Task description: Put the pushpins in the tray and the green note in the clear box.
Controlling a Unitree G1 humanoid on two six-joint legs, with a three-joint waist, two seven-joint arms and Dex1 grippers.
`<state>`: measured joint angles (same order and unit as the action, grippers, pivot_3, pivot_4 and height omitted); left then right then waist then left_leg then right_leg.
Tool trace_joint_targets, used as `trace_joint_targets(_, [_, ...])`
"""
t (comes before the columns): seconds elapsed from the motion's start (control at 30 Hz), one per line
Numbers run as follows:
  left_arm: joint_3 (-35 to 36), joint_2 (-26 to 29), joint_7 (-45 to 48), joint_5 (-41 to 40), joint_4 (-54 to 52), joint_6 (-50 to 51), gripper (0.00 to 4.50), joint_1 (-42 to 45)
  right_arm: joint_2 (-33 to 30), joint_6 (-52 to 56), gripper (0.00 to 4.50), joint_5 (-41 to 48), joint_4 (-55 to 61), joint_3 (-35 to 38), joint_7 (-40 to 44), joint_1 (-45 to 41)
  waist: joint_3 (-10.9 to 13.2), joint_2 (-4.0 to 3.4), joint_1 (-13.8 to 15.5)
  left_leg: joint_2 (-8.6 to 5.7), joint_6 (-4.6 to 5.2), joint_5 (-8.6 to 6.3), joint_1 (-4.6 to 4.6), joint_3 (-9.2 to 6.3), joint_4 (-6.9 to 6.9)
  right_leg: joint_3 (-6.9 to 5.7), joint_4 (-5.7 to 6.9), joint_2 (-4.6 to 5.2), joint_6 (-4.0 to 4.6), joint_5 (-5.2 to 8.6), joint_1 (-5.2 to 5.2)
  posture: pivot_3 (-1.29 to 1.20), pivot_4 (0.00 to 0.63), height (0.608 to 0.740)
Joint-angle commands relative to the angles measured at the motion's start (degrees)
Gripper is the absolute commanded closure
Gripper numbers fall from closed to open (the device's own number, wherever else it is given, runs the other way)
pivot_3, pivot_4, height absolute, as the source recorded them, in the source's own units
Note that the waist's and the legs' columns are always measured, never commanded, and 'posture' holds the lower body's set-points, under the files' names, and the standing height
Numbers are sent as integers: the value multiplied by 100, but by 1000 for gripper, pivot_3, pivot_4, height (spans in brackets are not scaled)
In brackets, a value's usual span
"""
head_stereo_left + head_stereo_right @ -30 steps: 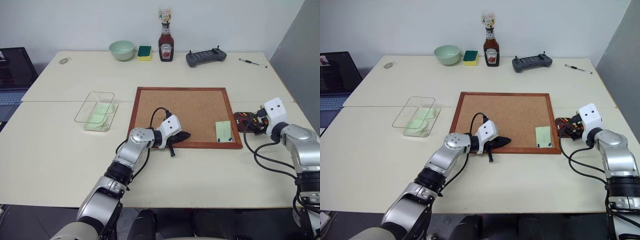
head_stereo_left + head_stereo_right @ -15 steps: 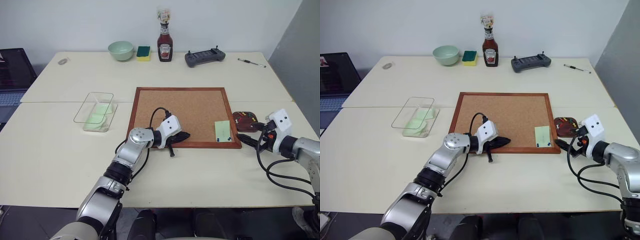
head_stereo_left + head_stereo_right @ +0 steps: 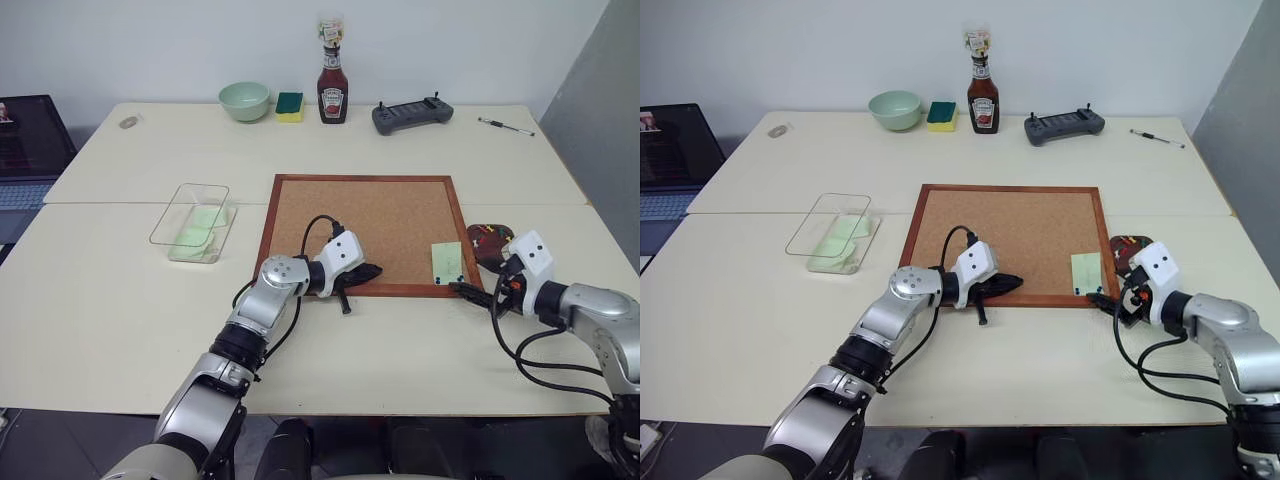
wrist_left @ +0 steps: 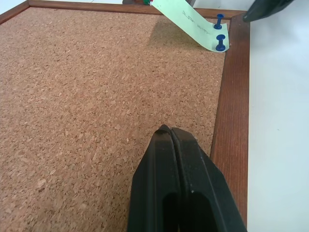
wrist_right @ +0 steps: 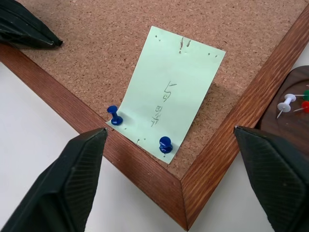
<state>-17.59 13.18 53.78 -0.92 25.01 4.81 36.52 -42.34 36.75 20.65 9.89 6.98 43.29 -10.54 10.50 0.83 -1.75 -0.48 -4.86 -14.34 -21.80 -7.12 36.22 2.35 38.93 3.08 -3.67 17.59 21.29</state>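
Cork under my left pincer (image 3: 372, 270), whose fingers are pressed shut on nothing, unmoved on the board's near edge; right of it the green note (image 5: 169, 109) is pinned by two blue pushpins (image 5: 138, 130) in the corkboard's (image 3: 300, 215) near right corner. My right pincer (image 5: 169, 183) has swung in from over the tray (image 3: 492, 240) and now straddles that corner with fingers spread wide, so I judge a pin comes out next; the clear box (image 3: 178, 215) waits far left.

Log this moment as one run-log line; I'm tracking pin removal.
right gripper: open, at corkboard corner | green note: pinned by two pushpins | left gripper: shut on corkboard | tray: holds pins
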Motion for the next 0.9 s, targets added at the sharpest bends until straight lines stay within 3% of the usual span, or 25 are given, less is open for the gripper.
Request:
trace_joint_targets(0.03, [-117, -35, 20, 69, 47, 72, 4500, -133, 5, -196, 1250, -94, -9, 16, -38, -96, 0, 0, 1, 0, 0, 0, 0, 0, 0, 0, 0, 0, 0, 0, 0, 0, 150, 740])
trace_joint_targets(0.53, [-131, -38, 12, 77, 49, 69, 4500, -141, -15, -173, 4344, -142, 38, -120, 65, -17, 0, 0, 0, 0, 0, 0, 0, 0, 0, 0, 0, 0, 0, 0, 0, 0, 150, 740])
trace_joint_targets(0.9, [-146, -23, 26, 87, 55, 51, 4500, -149, -66, -100, 4484, 99, 262, 130, 148, 5, 0, 0, 4, 0, 0, 0, 0, 0, 0, 0, 0, 0, 0, 0, 0, 0, 150, 740])
